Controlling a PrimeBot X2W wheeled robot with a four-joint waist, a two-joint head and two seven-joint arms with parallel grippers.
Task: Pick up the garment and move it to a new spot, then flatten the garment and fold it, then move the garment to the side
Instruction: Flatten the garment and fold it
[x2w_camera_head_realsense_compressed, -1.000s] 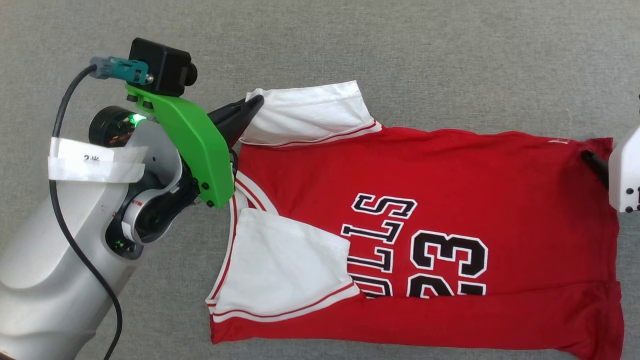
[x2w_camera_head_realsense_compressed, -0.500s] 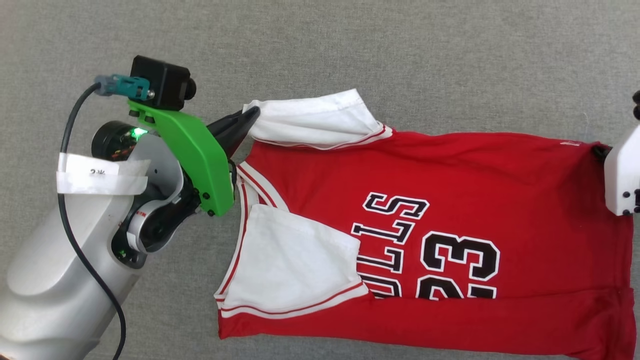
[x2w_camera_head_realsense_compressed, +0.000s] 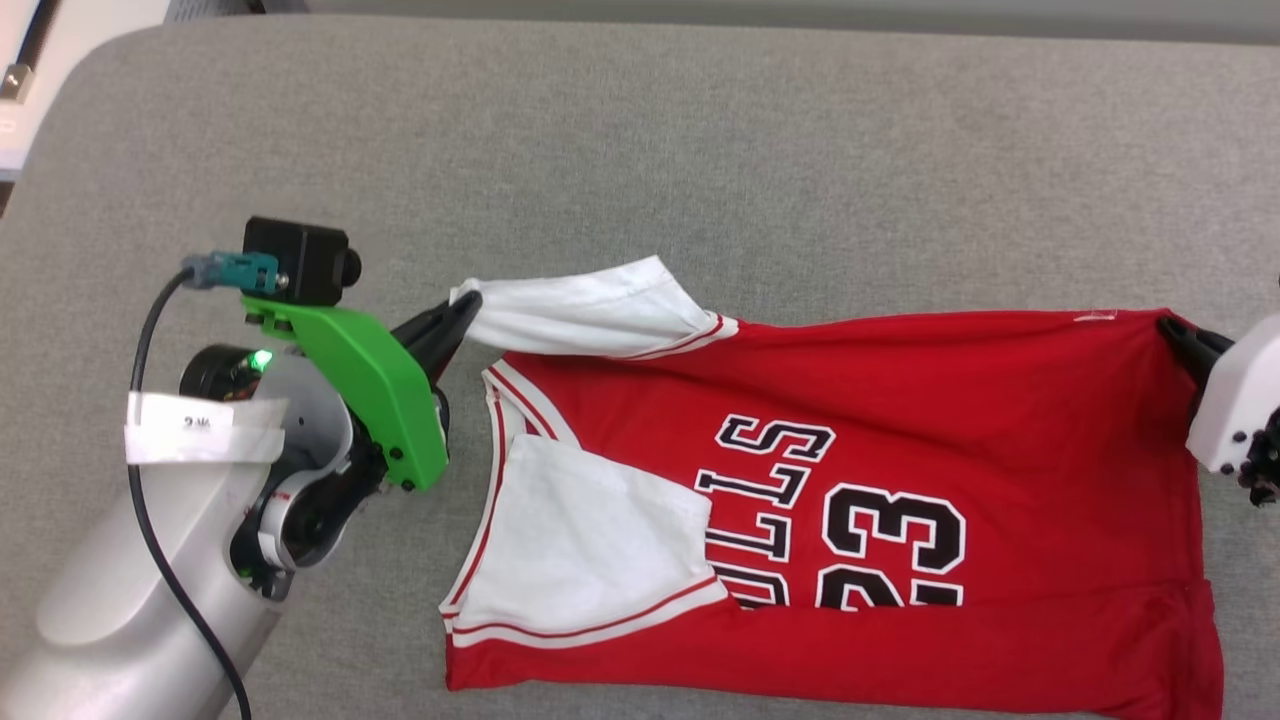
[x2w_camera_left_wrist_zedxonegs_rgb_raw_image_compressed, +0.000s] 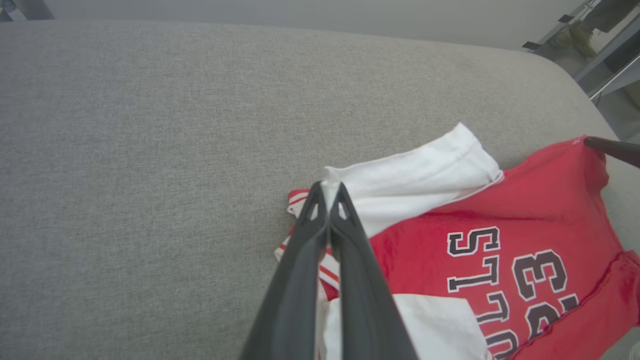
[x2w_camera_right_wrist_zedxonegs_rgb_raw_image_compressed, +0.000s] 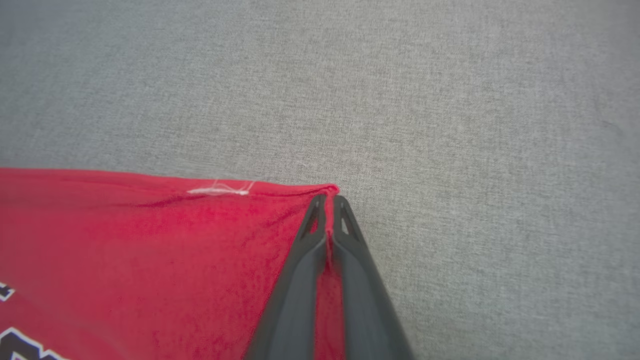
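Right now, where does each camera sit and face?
Head: above, looking down on the red jersey T-shirt with white sleeves on the grey fabric surface; left gripper and right gripper show.
Left wrist: along its shut fingers, clamped on one sleeve.
Right wrist: along its shut fingers, pinching the hem corner.
Shared: head and left wrist both show the black lettering.

The grey, fabric-covered bench (x2w_camera_head_realsense_compressed: 700, 130) has a rounded far-left corner. The garment (x2w_camera_head_realsense_compressed: 1000, 400) lies directly on it, spread sideways across its near right part, printed face up, collar towards the left.
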